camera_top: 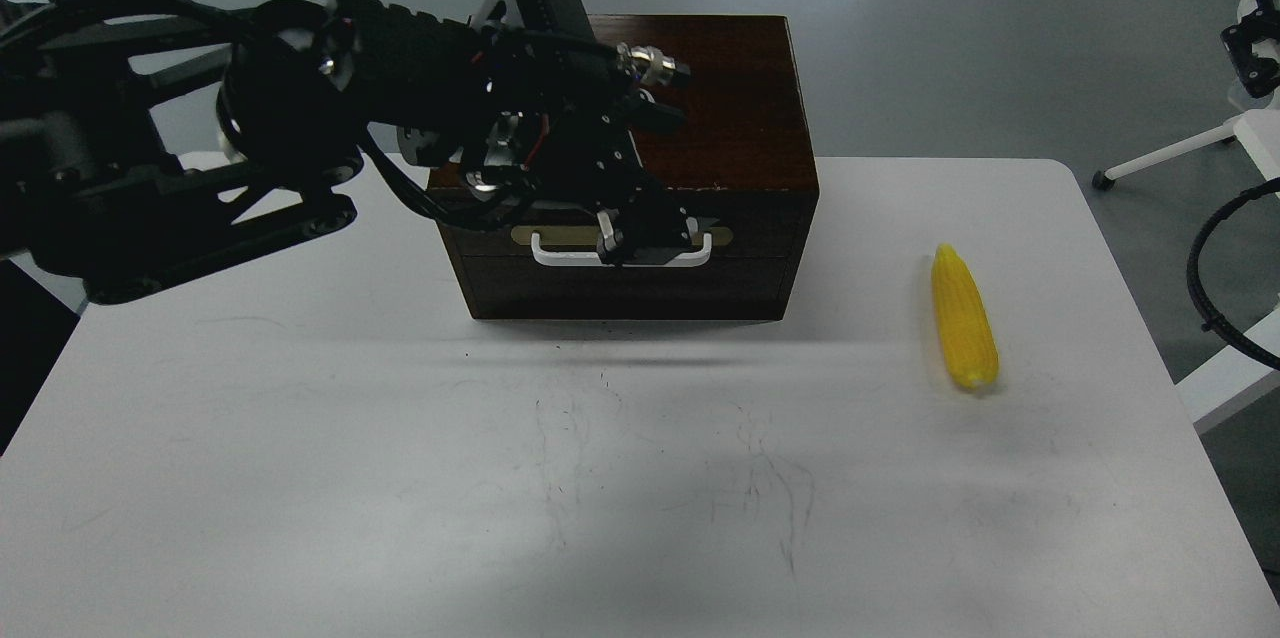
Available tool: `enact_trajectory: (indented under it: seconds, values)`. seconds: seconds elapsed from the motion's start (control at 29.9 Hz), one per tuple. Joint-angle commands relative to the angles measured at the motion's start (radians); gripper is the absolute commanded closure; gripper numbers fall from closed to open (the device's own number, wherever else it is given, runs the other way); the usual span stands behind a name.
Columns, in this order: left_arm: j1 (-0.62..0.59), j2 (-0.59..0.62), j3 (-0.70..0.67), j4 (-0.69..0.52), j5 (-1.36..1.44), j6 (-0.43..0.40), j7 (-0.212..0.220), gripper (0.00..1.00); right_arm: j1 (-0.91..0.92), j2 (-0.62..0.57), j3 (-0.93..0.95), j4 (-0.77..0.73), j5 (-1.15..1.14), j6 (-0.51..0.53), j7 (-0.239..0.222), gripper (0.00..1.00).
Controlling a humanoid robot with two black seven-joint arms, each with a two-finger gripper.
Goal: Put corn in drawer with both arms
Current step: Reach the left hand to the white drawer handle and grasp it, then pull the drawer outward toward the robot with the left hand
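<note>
Grey workshop flooring surrounds a white table (pixel 300 478), on which a dark wooden box (pixel 700 108) stands at the far centre. The drawer (pixel 760 263) sits flush in the box front, fully closed, with its white bar handle (pixel 560 258) running left to right across a brass-coloured plate.

The left arm (pixel 200 158) reaches in from the left, across the box top. The left gripper (pixel 650 243) hangs at the handle, over its right half, fingers pointing down at a slant. Whether the fingers are clamped on the bar cannot be told: the assembly is dark and overlaps the handle.

The corn (pixel 964 318) lies on the table well to the right of the box, nothing touching it. Its long axis runs near to far, pointed tip at the far end, blunt base at the near end.

The right gripper is only partly in view, at the upper right edge; cables and white structure also show at the right edge.

Governing relation: the handle lies under the left gripper, and the drawer's travel is toward the near edge. The corn lies on the right-arm side, well apart from the left gripper. Judged step: seat the grip, then pull the drawer straight toward the near side.
</note>
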Motion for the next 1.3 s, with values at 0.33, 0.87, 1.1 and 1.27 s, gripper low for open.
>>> enact_trajectory:
  seconds: [0.33, 0.87, 1.1, 1.27]
  values:
    - [-0.010, -0.106, 0.230, 0.095, 0.118, 0.000, 0.000, 0.16, 0.003, -0.006, 0.003, -0.009, 0.000, 0.000, 0.006, 0.00]
    - [0.007, -0.104, 0.261, 0.197, 0.171, 0.000, 0.003, 0.16, 0.008, -0.003, 0.003, -0.023, 0.000, 0.000, 0.006, 0.00]
    - [0.005, -0.102, 0.281, 0.201, 0.171, 0.000, -0.006, 0.16, 0.008, -0.005, 0.003, -0.023, 0.000, 0.000, 0.006, 0.00]
    - [0.004, -0.104, 0.321, 0.193, 0.171, 0.000, -0.009, 0.16, 0.008, -0.005, 0.003, -0.024, 0.000, 0.000, 0.006, 0.00]
